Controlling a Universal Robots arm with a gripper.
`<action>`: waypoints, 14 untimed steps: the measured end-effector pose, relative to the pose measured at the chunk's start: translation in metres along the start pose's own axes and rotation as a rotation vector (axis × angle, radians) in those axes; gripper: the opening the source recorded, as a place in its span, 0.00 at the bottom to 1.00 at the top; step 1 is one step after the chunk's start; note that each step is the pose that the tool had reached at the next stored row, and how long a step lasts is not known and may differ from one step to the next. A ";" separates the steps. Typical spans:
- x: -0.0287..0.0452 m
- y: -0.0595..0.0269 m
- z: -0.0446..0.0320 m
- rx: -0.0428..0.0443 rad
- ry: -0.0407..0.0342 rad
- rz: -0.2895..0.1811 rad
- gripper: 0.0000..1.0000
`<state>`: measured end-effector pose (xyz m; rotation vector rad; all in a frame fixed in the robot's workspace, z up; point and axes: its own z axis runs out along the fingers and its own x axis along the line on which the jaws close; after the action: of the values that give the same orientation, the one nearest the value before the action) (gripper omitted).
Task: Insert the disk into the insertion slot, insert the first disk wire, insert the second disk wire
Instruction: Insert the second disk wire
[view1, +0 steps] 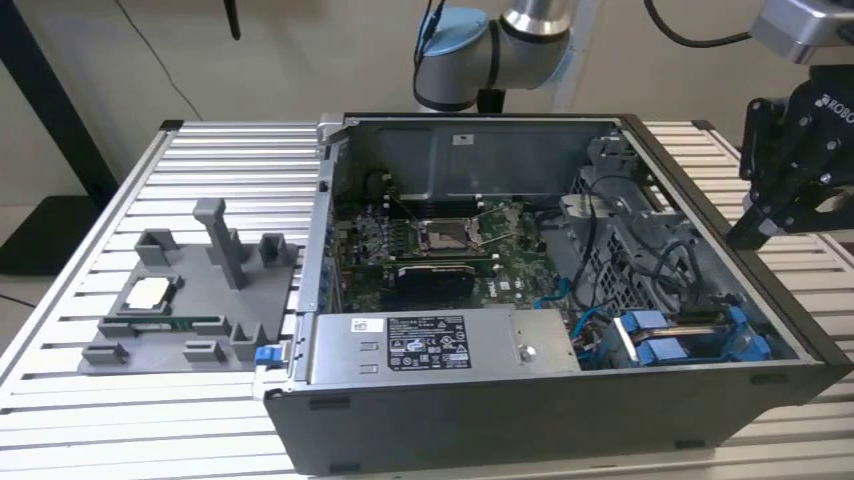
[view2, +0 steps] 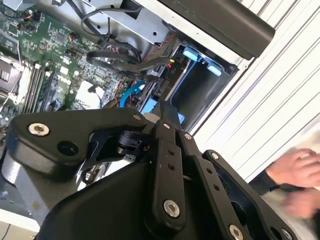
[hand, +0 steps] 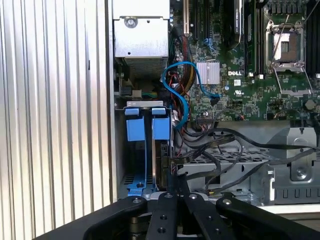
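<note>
Disk (view1: 654, 340): in its blue carrier, low in the drive bay at the case corner on the exterior view's right, apparently seated, though depth of seating cannot be judged from here. Gripper (view1: 747, 237) above and just outside the case wall (view1: 707, 200), fingers drawn together with nothing seen between them; in the first wrist view, aimed down past the bay toward a tangle of black cables (hand: 215, 145). Judged as standing between the slot step and the 2 wire steps, with no wire seen in the grasp and no telling whether either connector is home. Biggest hazard, likely: snagging the looping blue cable (hand: 182, 95) or the black bundle on a descent, dragging a plug off the motherboard (hand: 235, 95) or bending a connector. Also possible: clipping the case wall with the wide linkage, given the tight corner. Also a danger of pushing a half-seated carrier crooked if contacted off-centre. In the second wrist view, 2 blurred hands at the edge of the slatted table (view1: 227, 140) close beside the arm, so risk of contact with a person during any swing outward.
</note>
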<state>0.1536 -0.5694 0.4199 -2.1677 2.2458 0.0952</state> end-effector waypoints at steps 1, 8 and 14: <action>0.0000 0.0000 0.0000 0.0000 -0.0002 0.000 0.11; 0.0003 0.0100 -0.0169 -0.0023 0.0148 -0.004 0.11; 0.0013 0.0387 -0.0651 -0.0085 0.0573 -0.015 0.11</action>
<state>0.1168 -0.5731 0.4861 -2.2196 2.2621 0.0430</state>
